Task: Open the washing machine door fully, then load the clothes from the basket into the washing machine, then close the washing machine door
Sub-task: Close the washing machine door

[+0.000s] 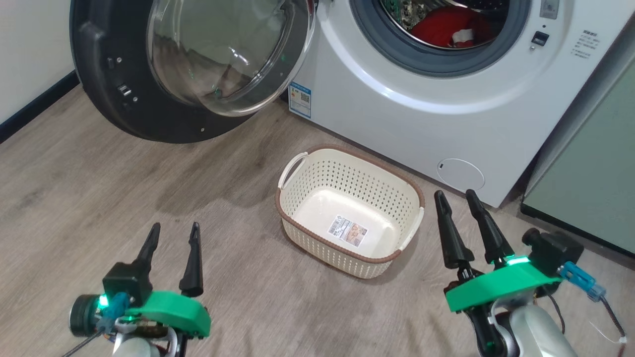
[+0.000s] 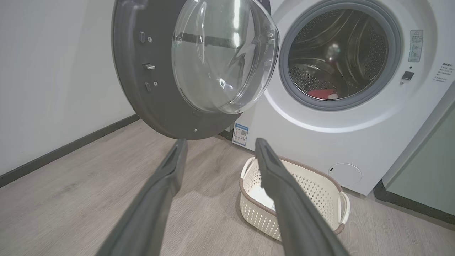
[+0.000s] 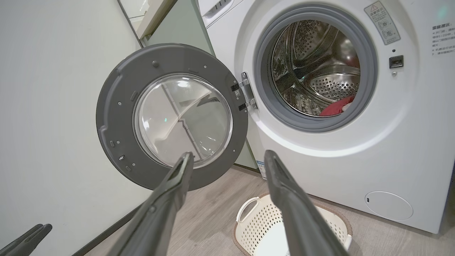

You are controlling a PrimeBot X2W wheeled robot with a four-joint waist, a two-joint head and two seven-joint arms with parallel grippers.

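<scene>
2 grippers hang low over the wood floor (image 1: 124,188), back from the washing machine (image 1: 397,114). The left gripper (image 1: 176,228) sits at the lower left of the head view, its jaws apart and empty. The right gripper (image 1: 455,196) sits at the lower right, jaws likewise spread and empty, its tips near the round filter cover (image 1: 461,173) at the machine's bottom edge.

The washing machine door (image 1: 218,59) stands wide open on the hinge at the left of the opening. Its inner face and domed glass turn toward the room, and the lower edge of its black rim hangs above the floor. A broad stretch of bare floor lies between that edge and the left gripper. How near the door's free edge comes to the wall (image 1: 30,44) cannot be told.

The clothes (image 1: 441,27), red with a small white patch, lie low in the steel drum behind the grey gasket (image 1: 397,44). The basket (image 1: 317,238) stands on the floor just before the machine, between the 2 grippers and nearer the right one, its bottom showing a label sticker (image 1: 347,231). A narrow strip of floor parts its back rim from the machine's front. A pale green cabinet (image 1: 590,188) flanks the machine on the right, close beside the right gripper.
</scene>
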